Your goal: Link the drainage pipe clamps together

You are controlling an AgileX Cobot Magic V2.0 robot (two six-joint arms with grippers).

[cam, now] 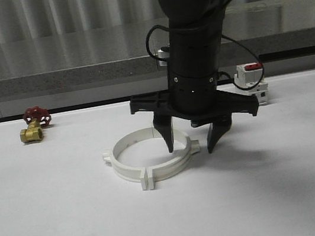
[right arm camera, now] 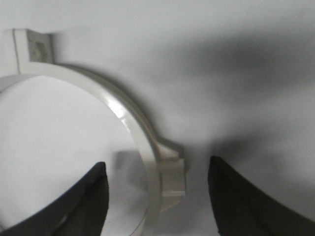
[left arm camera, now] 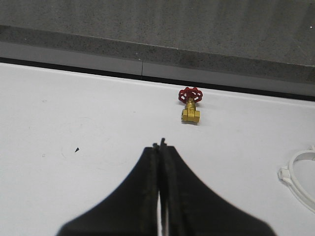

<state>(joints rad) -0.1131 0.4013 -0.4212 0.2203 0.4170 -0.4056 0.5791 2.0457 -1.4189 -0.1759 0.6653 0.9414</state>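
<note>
**Right gripper spread over the clamp ring's right side**

In the front view the drainage pipe clamps (cam: 152,160) lie flat on the white table (cam: 55,230), a little left of and below frame centre, the two white halves set together as a wide ring with flanges at the lower edge and tabs at left and right. The right gripper (cam: 189,143) hangs down from the black arm in the centre of the frame, its fingers spread apart: one fingertip sits inside the ring, the other outside it, just right of the ring's right tab. Whether the tips touch the ring cannot be told.

The right wrist view shows the ring wall (right arm camera: 133,123) and a tab passing between the two dark fingers (right arm camera: 83,201), with clear gaps on both sides, so nothing is gripped.

In the left wrist view the left gripper (left arm camera: 159,147) is pressed closed, empty, over bare table, with part of the ring at the right edge.

A brass valve with red handwheel (cam: 34,125) sits at the left of the front view, and a white red-topped switch (cam: 252,82) at the right, behind the arm.
</note>
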